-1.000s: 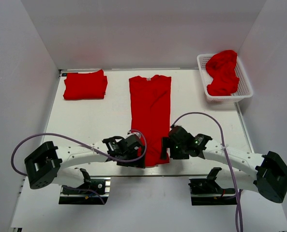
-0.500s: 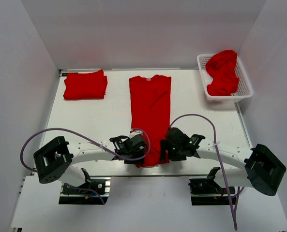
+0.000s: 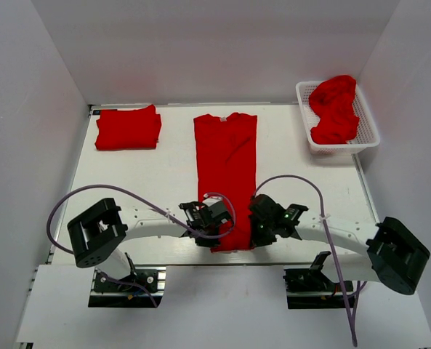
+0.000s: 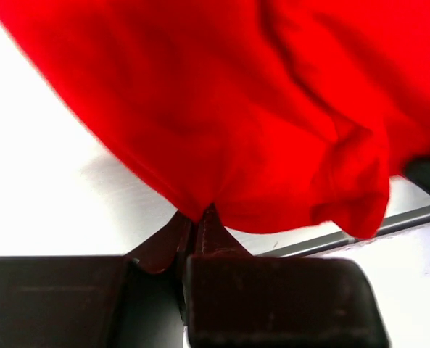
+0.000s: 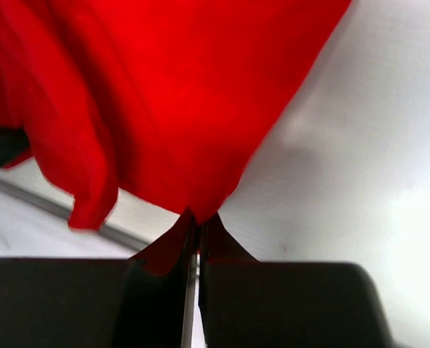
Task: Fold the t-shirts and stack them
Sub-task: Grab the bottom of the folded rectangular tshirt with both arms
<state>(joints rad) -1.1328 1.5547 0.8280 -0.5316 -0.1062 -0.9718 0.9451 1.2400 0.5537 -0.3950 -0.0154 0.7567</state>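
left end effector (image 4: 198, 219) and right end effector (image 5: 196, 221) each pinch the near hem of the t-shirt (image 3: 226, 156).

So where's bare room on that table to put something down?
Bare table lies between the folded t-shirt and the spread t-shirt, and between it and the basket. The near edge is crowded: left end effector and right end effector pinch its hem there.

white table (image 3: 150, 182) | plain white walls (image 3: 222, 51) | even light
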